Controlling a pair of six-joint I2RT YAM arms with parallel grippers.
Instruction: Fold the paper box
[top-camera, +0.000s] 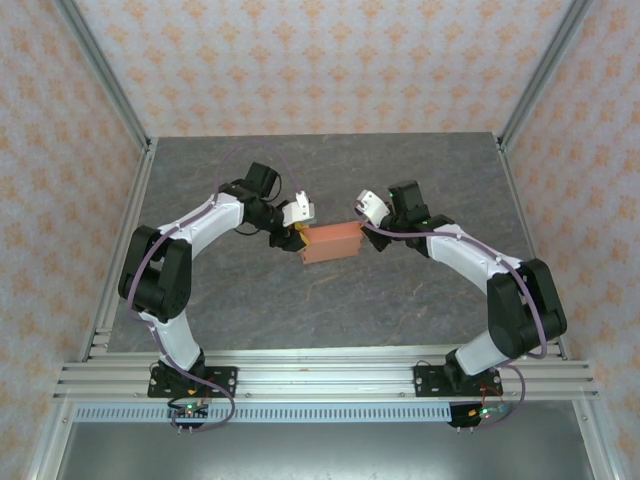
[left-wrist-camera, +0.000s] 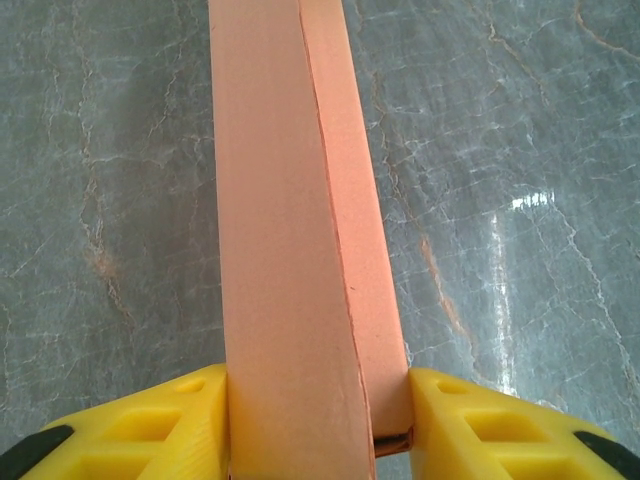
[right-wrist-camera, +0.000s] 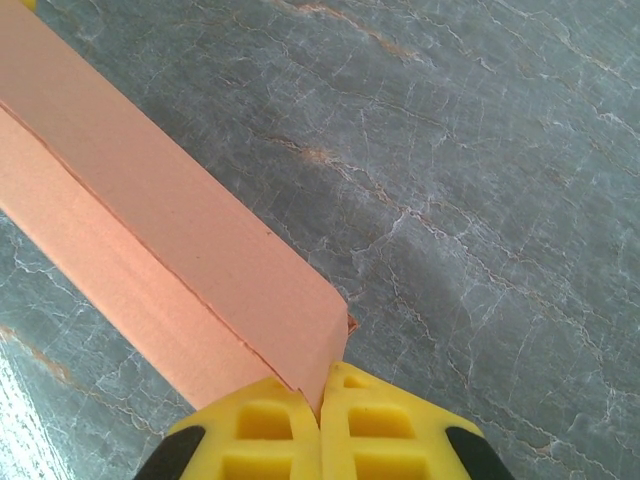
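The paper box (top-camera: 332, 242) is a small salmon-orange rectangular box held just above the middle of the grey table, between my two grippers. My left gripper (top-camera: 297, 235) grips its left end. In the left wrist view the box (left-wrist-camera: 280, 200) runs up and away from the gripper (left-wrist-camera: 318, 388), and both yellow fingers (left-wrist-camera: 190, 420) press against its sides. My right gripper (top-camera: 362, 228) meets the right end. In the right wrist view its fingers (right-wrist-camera: 270, 420) are closed together at the gripper (right-wrist-camera: 320, 388), pinching the thin corner edge of the box (right-wrist-camera: 150, 230).
The grey marble-patterned tabletop (top-camera: 420, 170) lies under the box. Aluminium frame posts (top-camera: 105, 75) and patterned walls stand at the left, right and back. A rail (top-camera: 320, 375) carrying both arm bases runs along the near edge.
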